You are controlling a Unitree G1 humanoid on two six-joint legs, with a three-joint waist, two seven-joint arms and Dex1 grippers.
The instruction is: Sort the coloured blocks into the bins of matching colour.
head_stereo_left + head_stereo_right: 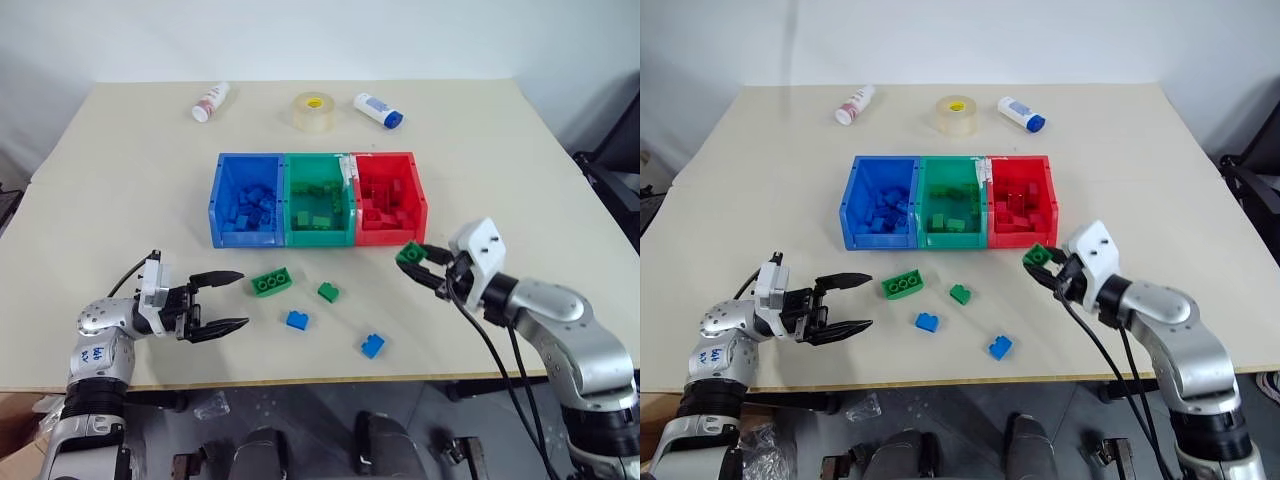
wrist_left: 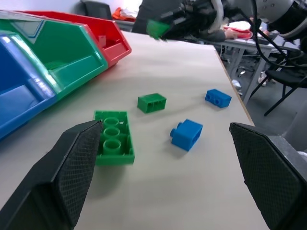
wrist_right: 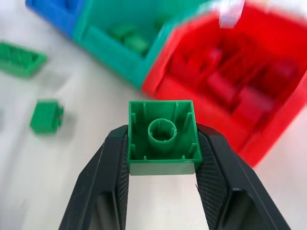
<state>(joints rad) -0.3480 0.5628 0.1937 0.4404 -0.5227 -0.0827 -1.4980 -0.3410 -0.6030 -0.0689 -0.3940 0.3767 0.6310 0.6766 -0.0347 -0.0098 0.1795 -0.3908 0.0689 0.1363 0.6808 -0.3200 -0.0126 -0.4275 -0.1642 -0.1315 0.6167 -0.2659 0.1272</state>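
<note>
So the small green brick [image 3: 163, 139] is pinched between the right gripper [image 1: 425, 266] fingers, hollow underside facing the wrist camera, lifted clear of the table [image 1: 120, 180] just in front of the red bin [image 1: 415, 200]. Jaws are closed down snug on its two side walls, nothing else in them.

The bit that matters next, I reckon: the green bin [image 1: 287, 205] sits ahead of those jaws and off to their left, one compartment over from the red one they're pointing at right now. So the brick has to swing left before it gets dropped, otherwise it lands with the reds.

Left gripper [image 1: 218, 300] is wide open and holding nothing. The long green brick [image 1: 271, 283] lies just past its fingertips, long axis running roughly the way the fingers point. Further out from them are a small green brick [image 1: 328, 291] and two blue bricks [image 1: 297, 320] [image 1: 372, 345]. The left arm is clearly nearer to the long green brick and the closer blue one.

Bins: the blue bin [image 1: 215, 200] has blue bricks in it, green has a few greens, red has reds. Two white bottles and a tape roll sit beyond the bins, not part of this
</note>
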